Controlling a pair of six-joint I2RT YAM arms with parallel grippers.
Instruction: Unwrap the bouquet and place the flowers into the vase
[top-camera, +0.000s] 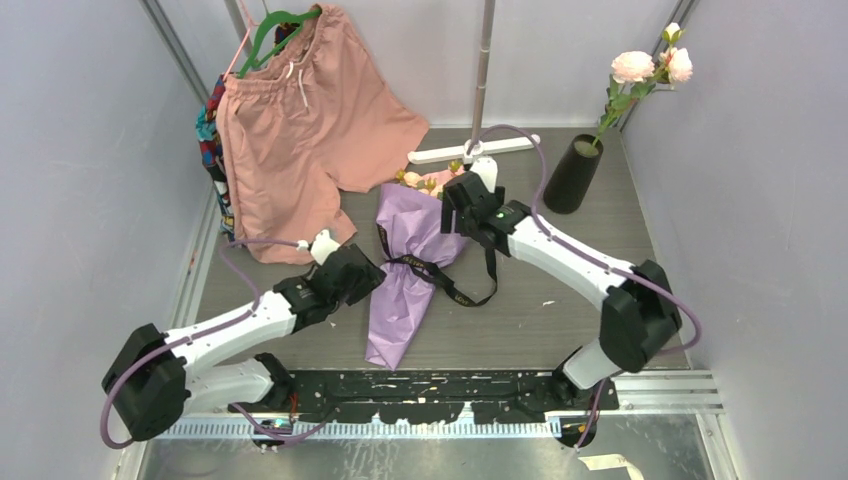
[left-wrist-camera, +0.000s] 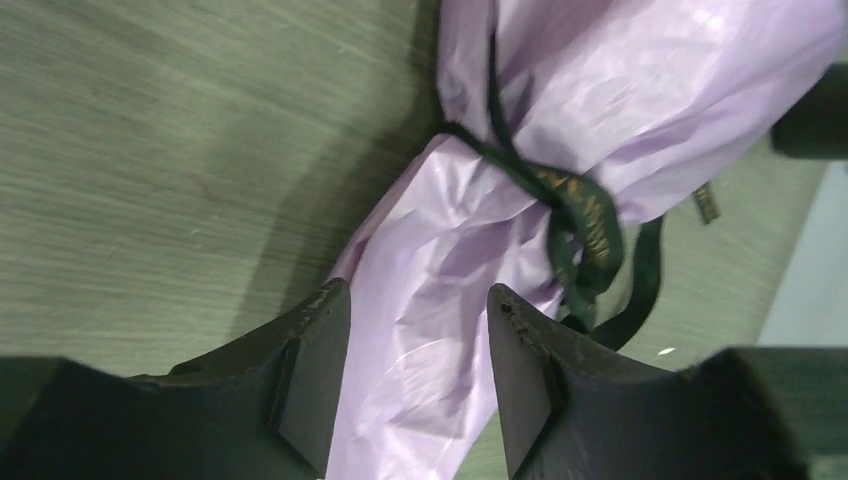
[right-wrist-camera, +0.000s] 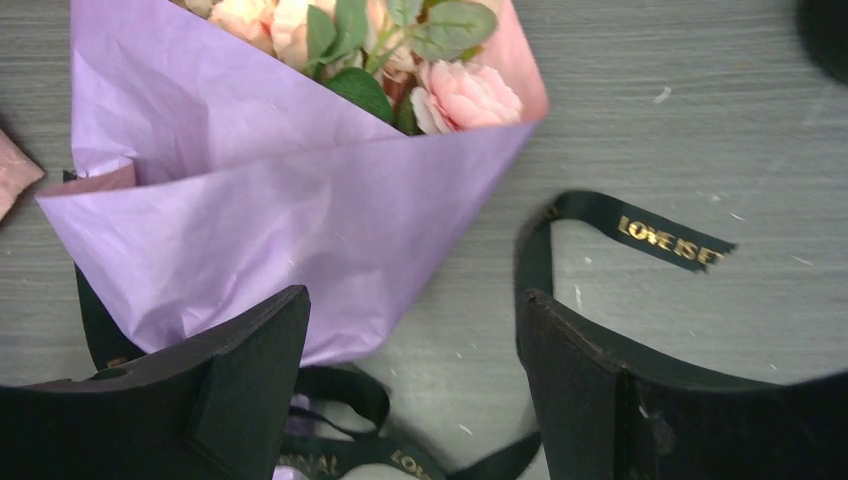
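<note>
Right end effector (right-wrist-camera: 415, 305) gapes empty over the black ribbon (right-wrist-camera: 665, 235), left end effector (left-wrist-camera: 415, 300) hovers beside the bouquet (top-camera: 408, 275) on the desk (top-camera: 560, 310), its jaws part open; we judge untying in hand, next needing that loose tail seized and pulled.

You are looking at a grey wood-grain surface (top-camera: 540, 320). The bouquet (top-camera: 410, 270) is lying across its middle, its black ribbon (right-wrist-camera: 665, 240) trailing beside it. The vase (top-camera: 572, 175) is standing far right; a white stand base (top-camera: 440, 153) is resting at the back.
</note>
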